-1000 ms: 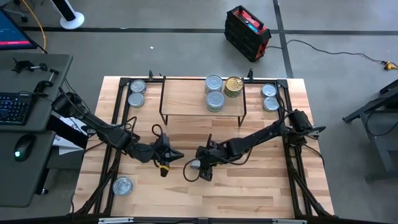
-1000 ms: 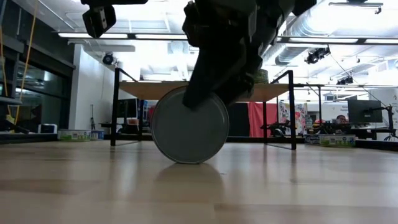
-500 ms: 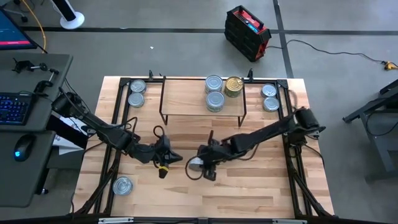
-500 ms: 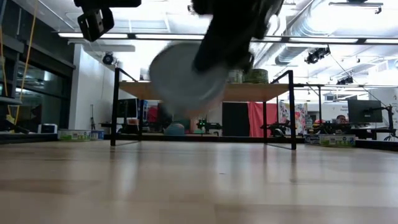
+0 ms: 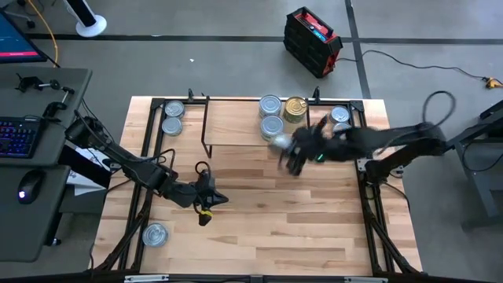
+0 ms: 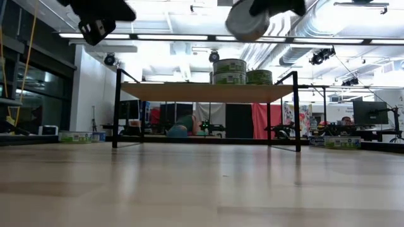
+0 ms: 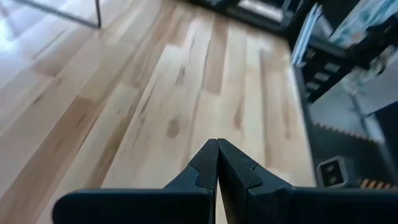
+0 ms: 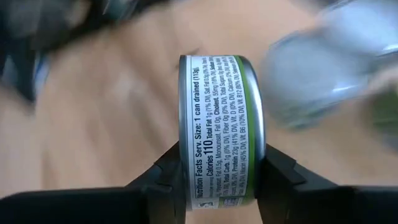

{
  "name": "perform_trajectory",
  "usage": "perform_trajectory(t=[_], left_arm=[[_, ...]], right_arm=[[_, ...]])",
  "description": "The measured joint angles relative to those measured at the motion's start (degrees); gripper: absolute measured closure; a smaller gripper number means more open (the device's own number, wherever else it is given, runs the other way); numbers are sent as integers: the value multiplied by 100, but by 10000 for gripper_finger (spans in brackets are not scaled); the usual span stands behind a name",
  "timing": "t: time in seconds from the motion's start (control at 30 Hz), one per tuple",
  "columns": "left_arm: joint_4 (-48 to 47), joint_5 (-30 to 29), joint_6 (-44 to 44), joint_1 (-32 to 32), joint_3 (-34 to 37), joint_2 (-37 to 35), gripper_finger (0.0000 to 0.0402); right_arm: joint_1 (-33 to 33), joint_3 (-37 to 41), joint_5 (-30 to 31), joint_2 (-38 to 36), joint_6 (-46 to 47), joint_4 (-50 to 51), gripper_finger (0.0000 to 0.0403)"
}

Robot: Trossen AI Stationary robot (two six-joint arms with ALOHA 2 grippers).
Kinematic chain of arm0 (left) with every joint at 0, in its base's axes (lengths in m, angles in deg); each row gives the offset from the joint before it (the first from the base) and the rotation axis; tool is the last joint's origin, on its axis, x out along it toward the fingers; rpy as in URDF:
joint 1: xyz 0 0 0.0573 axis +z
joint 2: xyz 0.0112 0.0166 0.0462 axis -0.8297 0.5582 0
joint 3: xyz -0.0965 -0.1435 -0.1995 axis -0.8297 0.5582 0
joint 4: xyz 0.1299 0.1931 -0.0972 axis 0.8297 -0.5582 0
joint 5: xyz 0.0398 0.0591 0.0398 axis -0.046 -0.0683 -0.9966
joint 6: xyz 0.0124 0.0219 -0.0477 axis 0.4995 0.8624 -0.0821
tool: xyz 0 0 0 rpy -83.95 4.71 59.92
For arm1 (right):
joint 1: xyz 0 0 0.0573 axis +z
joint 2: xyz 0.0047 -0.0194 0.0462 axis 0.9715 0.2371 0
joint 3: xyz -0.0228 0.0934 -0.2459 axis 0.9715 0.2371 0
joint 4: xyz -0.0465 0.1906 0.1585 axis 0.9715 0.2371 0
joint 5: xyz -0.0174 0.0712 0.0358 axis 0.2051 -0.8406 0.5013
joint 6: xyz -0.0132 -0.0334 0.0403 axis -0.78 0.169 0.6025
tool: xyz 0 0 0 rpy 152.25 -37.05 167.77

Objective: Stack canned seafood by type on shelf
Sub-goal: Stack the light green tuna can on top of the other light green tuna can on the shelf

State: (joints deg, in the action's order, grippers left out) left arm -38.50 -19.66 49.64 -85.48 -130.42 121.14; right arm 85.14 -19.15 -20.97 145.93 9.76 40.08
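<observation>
On the left, the left end effector (image 5: 206, 200) hovers over the tabletop (image 5: 259, 236), fingers pressed together, empty. On the right, the right end effector (image 5: 288, 151) grips a tin (image 8: 221, 129) edge-on beside the shelf (image 5: 236, 122). Tilted like this, it could knock the stacked tins (image 5: 272, 126) or slip free.
</observation>
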Motion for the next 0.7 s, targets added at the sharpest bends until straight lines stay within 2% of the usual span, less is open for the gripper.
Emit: perform_trajectory(t=[0.1, 0.2, 0.33, 0.47, 0.57, 0.7], left_arm=[[-295, 46, -2, 0, 0, 0, 401], [-418, 52, -2, 4, 0, 2, 401], [-415, 72, -24, 0, 0, 2, 401], [-458, 280, -307, -4, 0, 2, 401], [-530, 326, -527, -79, 0, 2, 401], [-555, 335, -650, -285, 0, 2, 401]], right_arm=[[-560, -2, 433, -434, 665, 6, 290], [-1347, -2, 293, -628, 1882, 89, 290], [-2497, -2, -499, -562, 2690, -11, 290], [-3325, 0, -1637, -270, 2966, -1178, 290], [-3599, -4, -2296, 79, 3246, -1808, 290], [-3698, -5, -2514, 485, 3499, -2005, 281]])
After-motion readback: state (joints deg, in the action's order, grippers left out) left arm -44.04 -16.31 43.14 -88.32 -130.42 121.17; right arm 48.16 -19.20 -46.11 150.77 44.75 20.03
